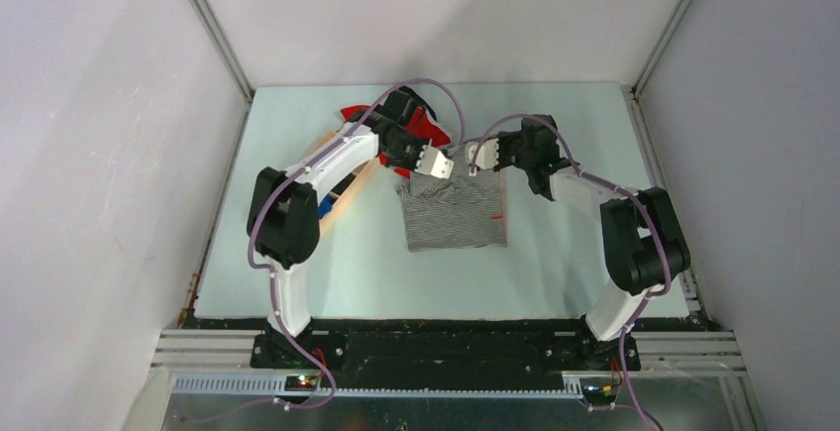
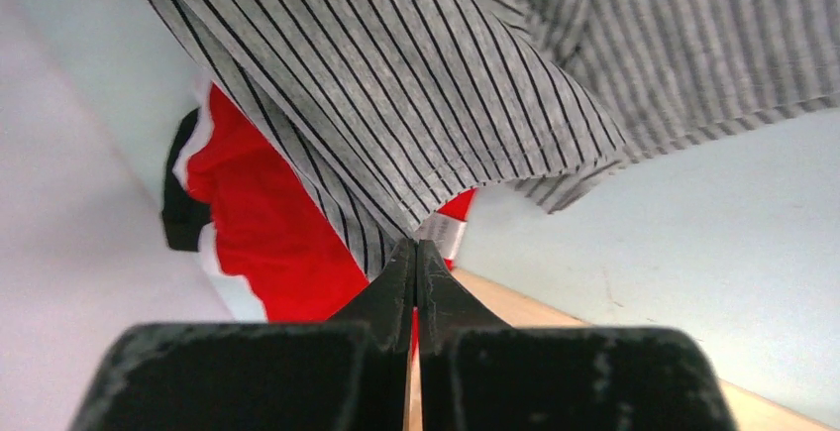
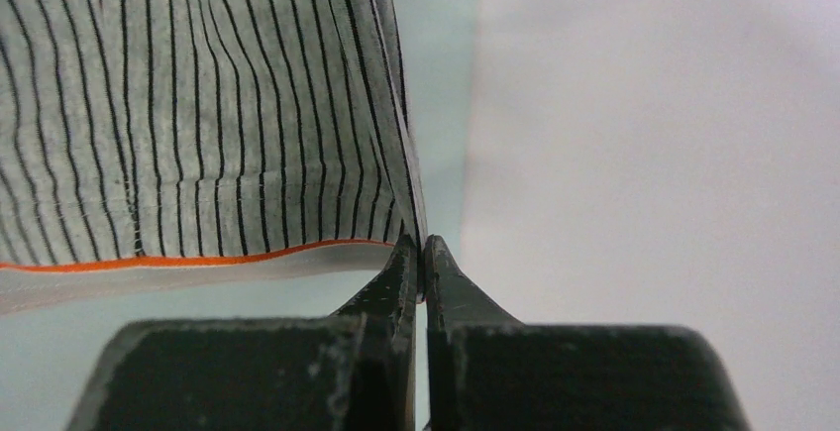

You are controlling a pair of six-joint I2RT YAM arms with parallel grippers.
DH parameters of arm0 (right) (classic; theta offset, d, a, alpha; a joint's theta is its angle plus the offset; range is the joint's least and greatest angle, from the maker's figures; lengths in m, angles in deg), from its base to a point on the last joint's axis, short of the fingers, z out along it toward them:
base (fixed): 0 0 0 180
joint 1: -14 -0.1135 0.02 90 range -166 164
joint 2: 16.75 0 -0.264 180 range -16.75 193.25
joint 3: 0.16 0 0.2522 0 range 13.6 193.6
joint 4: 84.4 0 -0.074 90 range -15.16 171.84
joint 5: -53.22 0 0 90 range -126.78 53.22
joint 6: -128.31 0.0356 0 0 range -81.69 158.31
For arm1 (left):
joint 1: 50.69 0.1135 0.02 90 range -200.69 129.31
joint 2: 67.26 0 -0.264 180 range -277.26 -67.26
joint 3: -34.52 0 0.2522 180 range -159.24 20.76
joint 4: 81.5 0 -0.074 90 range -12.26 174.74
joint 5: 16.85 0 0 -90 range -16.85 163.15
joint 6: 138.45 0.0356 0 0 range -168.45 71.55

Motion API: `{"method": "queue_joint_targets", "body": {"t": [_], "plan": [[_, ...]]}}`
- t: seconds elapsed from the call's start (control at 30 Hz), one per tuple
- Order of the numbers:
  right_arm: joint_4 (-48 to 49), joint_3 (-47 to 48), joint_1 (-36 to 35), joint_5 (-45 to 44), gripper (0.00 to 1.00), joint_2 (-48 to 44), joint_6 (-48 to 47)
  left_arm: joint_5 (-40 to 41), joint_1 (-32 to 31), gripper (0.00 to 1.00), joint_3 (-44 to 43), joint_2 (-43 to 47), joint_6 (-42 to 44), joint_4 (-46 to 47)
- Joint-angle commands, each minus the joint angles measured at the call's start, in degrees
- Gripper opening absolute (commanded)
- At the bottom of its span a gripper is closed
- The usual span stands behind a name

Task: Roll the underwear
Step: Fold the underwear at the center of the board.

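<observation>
**Two robot arms are gripping the striped underwear (image 1: 454, 215) by its far edge, just beside a red cloth (image 1: 428, 129) on the pale table (image 1: 555, 272).**

The left gripper (image 1: 440, 166), its fingers pressed together on the fabric, is pinching the corner that is raised above the red cloth's near edge. The right gripper (image 1: 480, 157), a little further from the red cloth, is clamping the other far corner, where an orange line (image 3: 198, 258) is running along a white band. The rest of the underwear is hanging from the grippers on the near side of the red cloth. A wooden tray (image 1: 347, 188) is sitting to the left of the red cloth, under the left arm.
</observation>
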Motion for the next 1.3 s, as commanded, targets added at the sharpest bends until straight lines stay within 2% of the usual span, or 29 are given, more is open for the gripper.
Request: {"method": "queue_joint_targets", "body": {"t": [0.0,0.13,0.23,0.3,0.37,0.53,0.6,0.8,1.03,1.27], "plan": [[4.45,4.7,1.56,1.14,0.0,1.31,-1.26,3.57,0.71,0.0,-4.39,-1.33,0.77,6.0],[7.49,5.13,2.45,2.29,0.0,2.56,-1.68,4.83,0.72,0.0,-4.2,-1.44,-0.46,10.42],[7.45,5.13,2.56,2.07,0.0,2.95,-1.96,3.96,0.72,0.0,-3.52,-0.68,0.5,9.74],[3.96,5.13,2.44,2.13,0.0,2.29,-2.27,2.71,0.72,0.0,-3.25,0.14,1.77,6.66],[0.56,4.7,2.36,2.63,0.0,0.66,-2.43,1.21,0.47,0.0,-3.58,0.42,2.82,-0.48],[-1.34,1.07,2.65,5.08,0.0,-3.26,-2.7,-4.61,-1.12,0.0,-2.48,2.29,1.42,-10.96],[-5.86,0.46,2.92,7.27,0.0,-5.75,-2.57,-7.45,-2.02,0.0,-1.48,3.19,-0.02,-13.83],[-28.77,-1.99,3.39,12.16,0.0,-13.15,-5.25,-13.63,-5.06,0.0,2.53,4.06,-4.9,-18.77],[-34.53,-9.26,3.43,12.43,0.0,-17.58,-9.92,-22.03,-6.63,0.0,1.9,0.81,-11.6,-21.85],[-37.62,-11.48,3.22,11.05,0.0,-18.08,-10.22,-23.91,-7.85,0.0,4.85,-0.51,-14.43,-20.16]]}}
